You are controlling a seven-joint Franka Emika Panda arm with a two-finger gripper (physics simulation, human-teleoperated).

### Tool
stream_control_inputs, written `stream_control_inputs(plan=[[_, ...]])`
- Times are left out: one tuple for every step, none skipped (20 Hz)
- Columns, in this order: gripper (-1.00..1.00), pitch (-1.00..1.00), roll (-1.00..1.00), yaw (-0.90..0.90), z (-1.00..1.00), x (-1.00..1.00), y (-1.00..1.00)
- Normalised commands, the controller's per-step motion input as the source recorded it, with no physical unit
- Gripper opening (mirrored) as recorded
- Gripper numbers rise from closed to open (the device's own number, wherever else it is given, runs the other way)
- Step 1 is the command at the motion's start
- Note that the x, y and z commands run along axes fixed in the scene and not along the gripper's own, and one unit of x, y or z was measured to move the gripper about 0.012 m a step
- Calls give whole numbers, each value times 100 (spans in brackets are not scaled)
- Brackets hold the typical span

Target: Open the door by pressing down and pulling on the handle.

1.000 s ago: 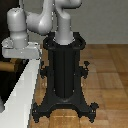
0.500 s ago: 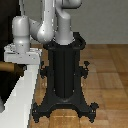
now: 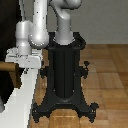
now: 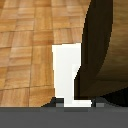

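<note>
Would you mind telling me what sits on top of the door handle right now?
The robot's white wrist and gripper hang right over the brown handle. Only the handle's end shows; whether the jaws touch it, or are open, is hidden.

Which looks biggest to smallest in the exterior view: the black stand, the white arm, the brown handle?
1. The black pedestal fills the most of the picture.
2. The white arm comes close behind, though it runs out of frame, so this ranking is unsure.
3. The handle is by far the smallest, a short brown bar.
</note>
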Motion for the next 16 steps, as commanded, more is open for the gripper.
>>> stream_control_inputs(plan=[[-100, 0, 0, 0, 0, 0, 0], [-100, 0, 0, 0, 0, 0, 0], [-100, 0, 0, 0, 0, 0, 100], [-100, 0, 0, 0, 0, 0, 100], [-100, 0, 0, 0, 0, 0, 100], [-100, 0, 0, 0, 0, 0, 100], [-100, 0, 0, 0, 0, 0, 100], [-100, 0, 0, 0, 0, 0, 100], [-100, 0, 0, 0, 0, 0, 100], [-100, 0, 0, 0, 0, 0, 100], [-100, 0, 0, 0, 0, 0, 100], [-100, 0, 0, 0, 0, 0, 100], [-100, 0, 0, 0, 0, 0, 100], [-100, 0, 0, 0, 0, 0, 100], [-100, 0, 0, 0, 0, 0, 100], [-100, 0, 0, 0, 0, 0, 100]])
